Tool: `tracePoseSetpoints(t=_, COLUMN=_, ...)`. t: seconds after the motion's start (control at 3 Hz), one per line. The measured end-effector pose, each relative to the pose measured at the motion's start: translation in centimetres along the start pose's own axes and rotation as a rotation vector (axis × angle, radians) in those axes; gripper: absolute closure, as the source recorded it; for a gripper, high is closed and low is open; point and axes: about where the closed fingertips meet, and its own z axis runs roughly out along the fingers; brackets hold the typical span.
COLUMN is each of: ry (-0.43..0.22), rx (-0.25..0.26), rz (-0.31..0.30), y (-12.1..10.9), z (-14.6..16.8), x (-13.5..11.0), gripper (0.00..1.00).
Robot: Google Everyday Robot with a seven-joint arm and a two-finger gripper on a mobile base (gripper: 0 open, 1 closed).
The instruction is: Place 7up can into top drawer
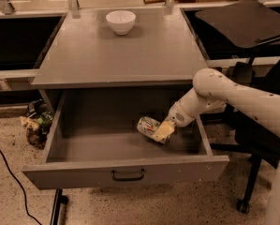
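Claw [161, 132] first: it sits low inside the open top drawer [83, 175], on the right side, and its pale yellow fingers [164, 129] are opening around one end of the 7up can [148, 125]. The can lies on its side, tipped a little, with its free end pointing left toward the middle of the drawer. It is down near the drawer floor, but I cannot tell if it touches it.

Closest of all is the flat grey front of the drawer, with a small dark handle [128, 175] in the middle. The drawer is pulled far out. Under it is a speckled floor [177, 207]. A thin black cable [8, 172] runs over the floor on the left.

A thick white arm [233, 97] comes in from the right, goes over the drawer's right wall and bends down to the claw. Behind the arm is a black chair leg with a wheel [242, 205].

On the floor to the left of the drawer is a crumpled bag [36, 124] with green and yellow on it.

Above the drawer is the grey counter [130, 60]. A white round bowl [121, 21] stands near its back edge, well apart from the can. Off to the right at the back is a flat black board [247, 22].
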Motion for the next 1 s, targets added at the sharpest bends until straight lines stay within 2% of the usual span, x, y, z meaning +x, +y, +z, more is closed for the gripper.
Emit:
tracePoseSetpoints(t=0.67, ry=0.015, rx=-0.01, rz=0.004, y=0.0, z=0.8, x=0.0, gripper=0.13)
tracePoseSetpoints(t=1.0, ry=-0.078, rx=0.016, rz=-0.01, y=0.1, z=-1.9, x=0.3, gripper=0.0)
